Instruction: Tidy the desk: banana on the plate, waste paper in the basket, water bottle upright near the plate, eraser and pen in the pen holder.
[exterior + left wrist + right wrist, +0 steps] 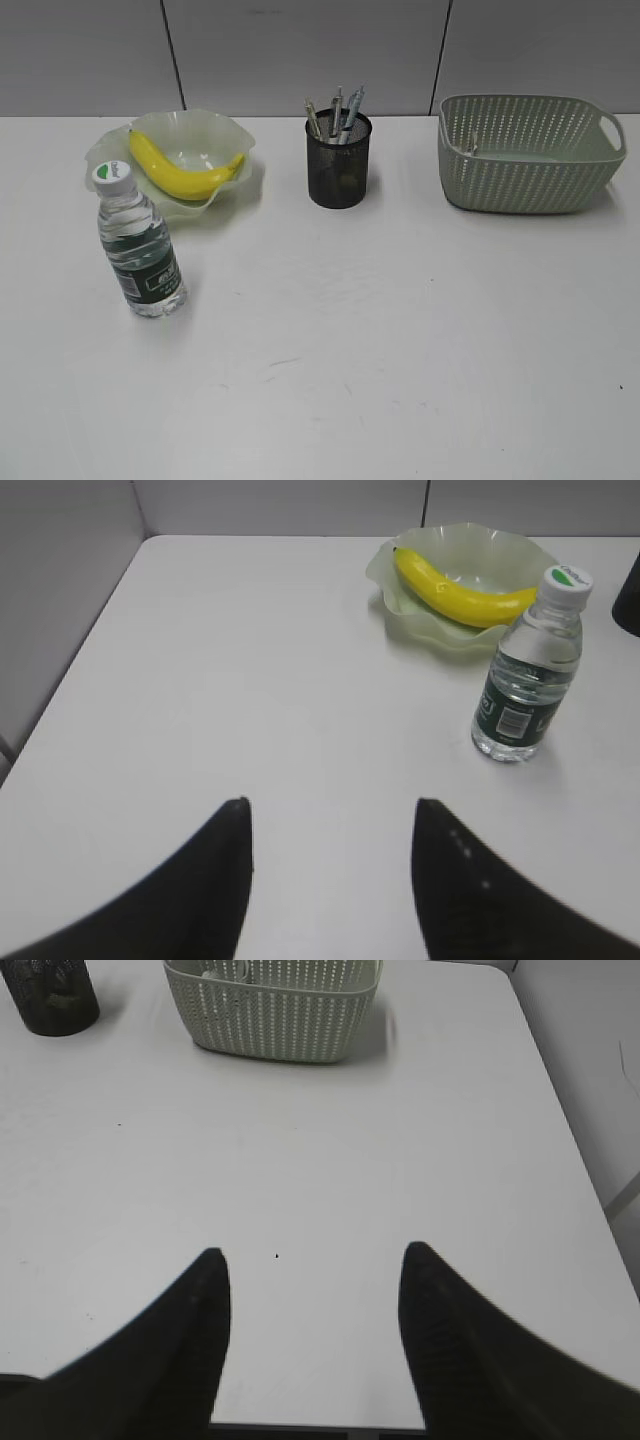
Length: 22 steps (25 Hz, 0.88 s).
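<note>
On the left of the white desk point(330, 350) sits the wavy green plate point(215, 130). The yellow banana point(178, 172) lies inside it. Just in front of the plate stands the water bottle point(140, 250). It is upright, with its white cap on top, and it is near the plate but not touching it.

In the middle, toward the back, is the black pen holder point(339, 165). Several pens point(340, 112) stick up out of it. The eraser cannot be made out through the mesh.

On the right, at the back, is the green basket point(525, 155). Something small and pale lies inside it by the left wall, but it is too small to tell what it is.

The left gripper point(330, 825) hangs over bare desk, well apart from the bottle. Its two dark fingers point(215, 880) are spread and hold nothing. The right gripper point(312, 1270) hangs over bare desk near the front edge, far from the basket. Its fingers are spread too, with nothing between them.
</note>
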### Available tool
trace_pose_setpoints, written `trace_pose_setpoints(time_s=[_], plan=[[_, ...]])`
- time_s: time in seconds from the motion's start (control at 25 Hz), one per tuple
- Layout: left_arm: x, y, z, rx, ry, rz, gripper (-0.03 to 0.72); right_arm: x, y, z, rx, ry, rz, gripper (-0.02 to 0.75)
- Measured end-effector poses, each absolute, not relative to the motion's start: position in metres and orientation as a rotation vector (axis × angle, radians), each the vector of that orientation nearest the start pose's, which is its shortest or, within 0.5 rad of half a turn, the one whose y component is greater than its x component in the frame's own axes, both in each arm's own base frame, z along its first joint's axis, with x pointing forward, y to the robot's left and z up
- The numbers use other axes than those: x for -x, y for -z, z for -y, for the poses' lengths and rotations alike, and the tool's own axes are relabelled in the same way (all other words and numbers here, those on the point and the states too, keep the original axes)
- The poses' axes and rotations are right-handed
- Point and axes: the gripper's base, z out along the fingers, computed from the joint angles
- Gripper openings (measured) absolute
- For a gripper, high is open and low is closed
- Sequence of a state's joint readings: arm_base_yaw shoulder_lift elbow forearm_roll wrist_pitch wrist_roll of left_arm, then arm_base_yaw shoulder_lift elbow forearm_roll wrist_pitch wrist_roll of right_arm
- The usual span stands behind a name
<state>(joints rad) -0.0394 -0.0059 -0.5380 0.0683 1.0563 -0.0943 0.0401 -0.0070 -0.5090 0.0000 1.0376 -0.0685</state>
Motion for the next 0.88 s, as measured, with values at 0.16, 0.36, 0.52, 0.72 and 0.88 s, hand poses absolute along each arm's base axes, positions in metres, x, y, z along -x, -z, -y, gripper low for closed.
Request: trace_pose_setpoints(time_s=[0.16, 0.36, 0.52, 0.72, 0.88], plan=[[0.0102, -0.2882, -0.0058, 0.059, 0.005, -1.993, 0.376, 0.0061, -0.2816, 0.0002, 0.108, 0.019, -2.002, 0.435], [0.0102, -0.2882, -0.0058, 0.059, 0.005, -1.993, 0.352, 0.0061, -0.2816, 0.0002, 0.108, 0.019, -2.002, 0.435], [0.0102, -0.2882, -0.0058, 0.059, 0.005, -1.993, 0.322, 0.0061, -0.2816, 0.0002, 0.108, 0.019, -2.002, 0.435], [0.0102, -0.2882, -0.0058, 0.059, 0.005, -1.993, 0.281, 0.0061, -0.2816, 0.0002, 0.108, 0.019, -2.002, 0.435], [0.0102, -0.2882, -0.0058, 0.059, 0.005, -1.993, 0.272, 0.0061, -0.2816, 0.0002, 0.108, 0.019, -2.002, 0.435]])
